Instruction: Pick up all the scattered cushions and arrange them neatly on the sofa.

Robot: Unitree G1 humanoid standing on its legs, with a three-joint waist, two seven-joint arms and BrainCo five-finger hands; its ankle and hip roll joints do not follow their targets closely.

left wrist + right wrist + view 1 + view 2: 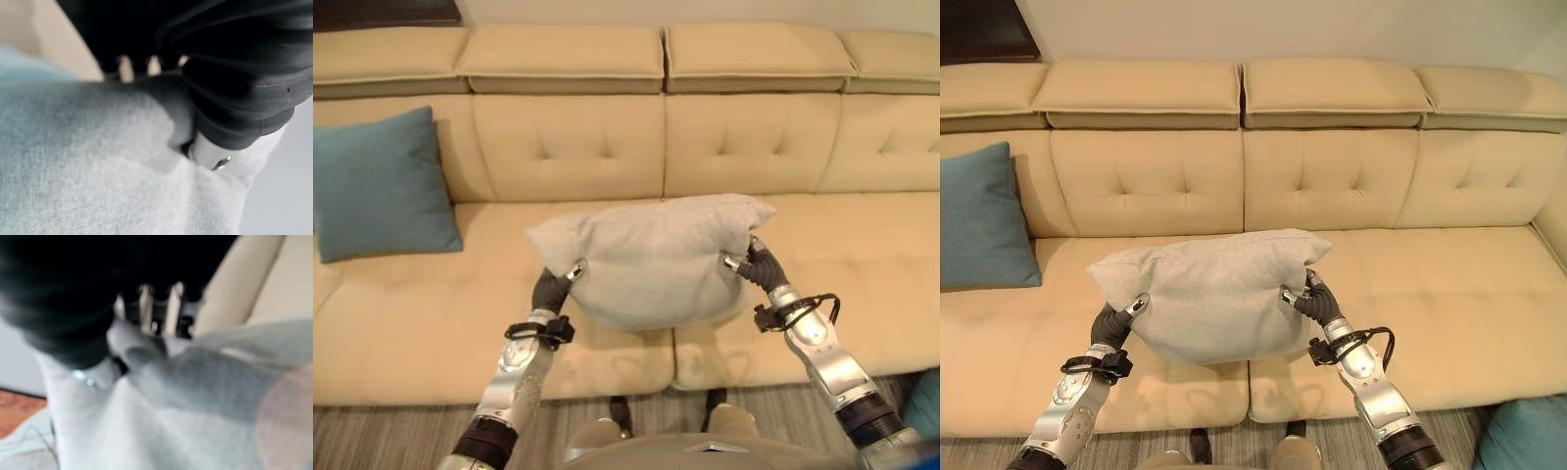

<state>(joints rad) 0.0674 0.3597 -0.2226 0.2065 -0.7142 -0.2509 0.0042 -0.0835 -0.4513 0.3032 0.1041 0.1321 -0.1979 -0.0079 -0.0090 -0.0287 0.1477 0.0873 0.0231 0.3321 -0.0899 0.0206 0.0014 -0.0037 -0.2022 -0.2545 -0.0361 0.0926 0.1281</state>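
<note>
A pale grey cushion (651, 257) hangs in the air above the front of the beige sofa (754, 157), held between both hands. My left hand (553, 286) grips its left edge, thumb pinched into the cloth (122, 161). On the other side my right hand (759, 264) is shut on its right edge (195, 396). A teal cushion (380, 183) leans upright against the sofa back at the far left.
Another teal cushion (1526, 436) lies on the striped floor at the lower right, by the sofa's front. The sofa seat (1449, 294) to the right of the held cushion is bare.
</note>
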